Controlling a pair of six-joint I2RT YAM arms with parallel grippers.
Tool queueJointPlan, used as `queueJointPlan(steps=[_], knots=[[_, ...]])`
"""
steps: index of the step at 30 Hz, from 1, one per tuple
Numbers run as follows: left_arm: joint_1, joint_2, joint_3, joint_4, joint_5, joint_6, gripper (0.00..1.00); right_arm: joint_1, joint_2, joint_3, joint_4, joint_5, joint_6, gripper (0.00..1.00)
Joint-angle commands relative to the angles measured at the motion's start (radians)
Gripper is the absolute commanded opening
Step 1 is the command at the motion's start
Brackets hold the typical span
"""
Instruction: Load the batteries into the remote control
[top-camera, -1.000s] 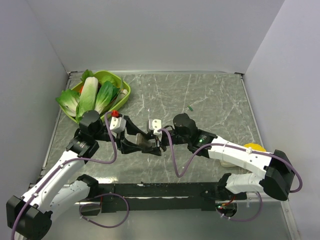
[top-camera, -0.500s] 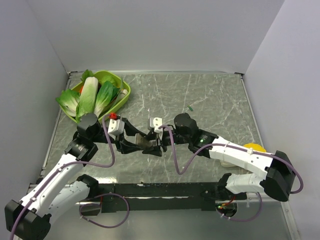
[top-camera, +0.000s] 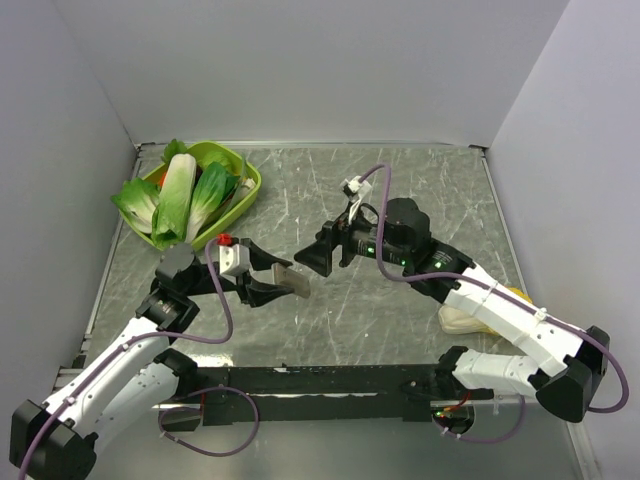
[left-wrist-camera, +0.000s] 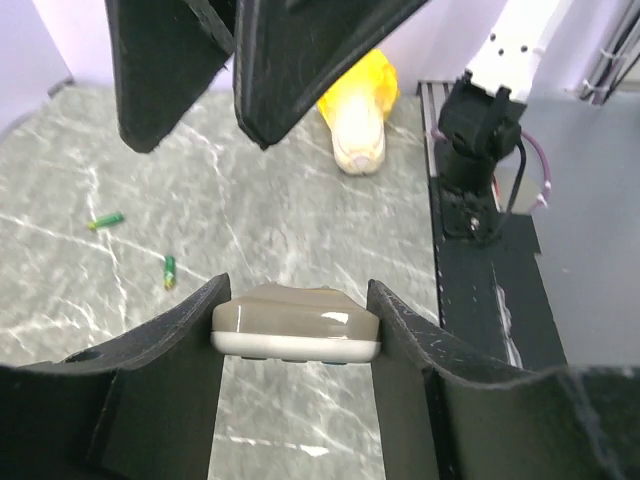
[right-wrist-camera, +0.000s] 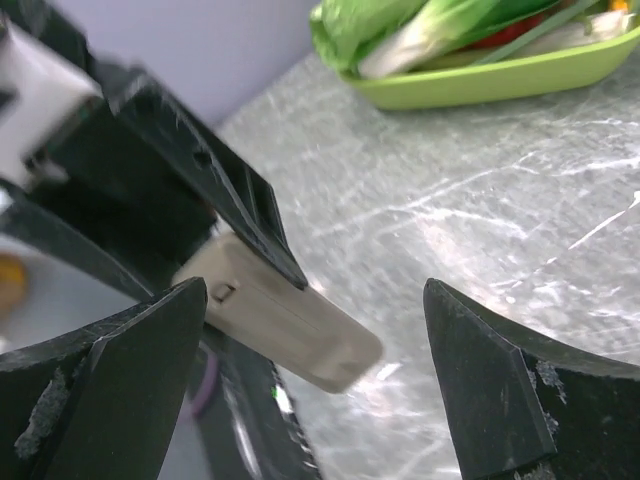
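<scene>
Top external first, scanning left to right: a bowl (top-camera: 248, 188) of leafy greens sits in the far left corner, nothing to do with the job. Next is the left tool (top-camera: 268, 281), clamped across the width of the remote (top-camera: 292, 284) and holding it up off the surface (top-camera: 420, 190). On the left wrist cam the remote's grey-brown back faces up and the white face down. The grip is at one end, so most of the bar sticks out toward the other arm.

Just right of that, the right tool (top-camera: 322, 258) hangs with its fingers spread wide and nothing between them, pointed at the remote's free end but not touching it. Its wrist cam shows a small notch on the grey back, so my guess is the cover is on and needs to come off first.

I can't pick out the batteries from above. The left wrist cam shows both on the surface, one (left-wrist-camera: 105, 220) and the other (left-wrist-camera: 169, 271), near each other and well past the remote. A yellow and cream lump (left-wrist-camera: 358, 130) sits farther right.

If I were doing it, I'd:
- keep the left clamp firm and level
- push at the notch along the bar's length, not sideways, or the remote may twist out
- grab each battery across its middle, since they'll roll
</scene>
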Motion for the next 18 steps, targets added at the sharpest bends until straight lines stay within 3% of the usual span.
queueJointPlan(steps=[1, 18], knots=[[-0.015, -0.004, 0.013, 0.134, -0.028, -0.031, 0.02, 0.004, 0.026, 0.042, -0.04, 0.019, 0.184, 0.96], [-0.019, 0.001, 0.036, 0.167, -0.045, -0.048, 0.02, 0.039, 0.063, 0.075, -0.029, -0.02, 0.159, 0.94]])
